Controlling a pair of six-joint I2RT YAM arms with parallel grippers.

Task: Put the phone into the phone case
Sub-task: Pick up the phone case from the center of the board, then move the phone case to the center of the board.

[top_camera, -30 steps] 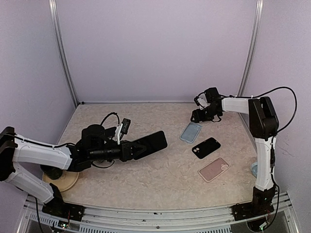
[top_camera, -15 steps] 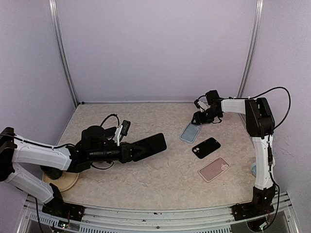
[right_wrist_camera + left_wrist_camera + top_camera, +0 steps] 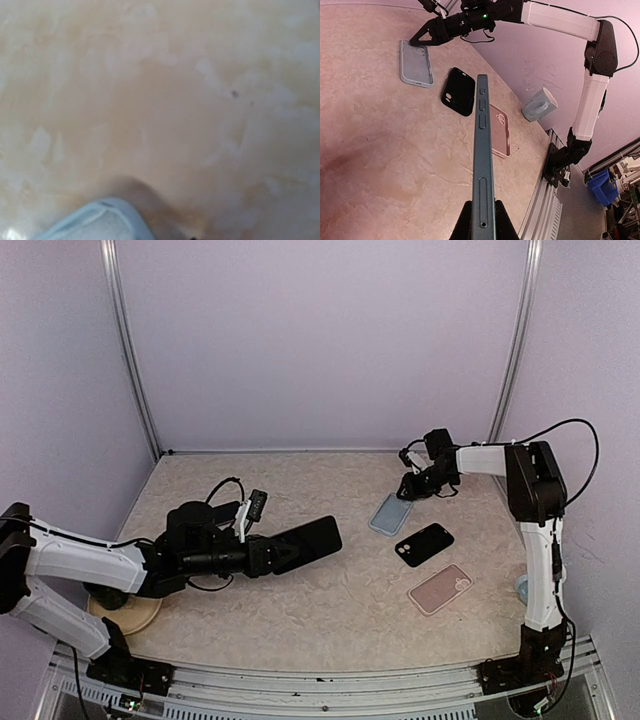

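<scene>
You're clamping the phone (image 3: 482, 125) edge-on in the left gripper (image 3: 482, 207), ready for slotting, while the right gripper (image 3: 408, 485) is sitting at the blue case (image 3: 392, 512) — maybe steadying it, can't tell its jaws.

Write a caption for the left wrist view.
Left gripper holds the phone edge-on; blue case, black case, pink case on the table.

left fingers (image 3: 462, 227) pinched tight, right arm (image 3: 483, 456) outstretched

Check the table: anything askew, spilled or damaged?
Nothing spilled or damaged. The blue case, black case and pink case lie flat and apart. The left tool holds the phone on edge above the table. A grey cup sits close to the table's right edge; whether it's tipped is unclear.
</scene>
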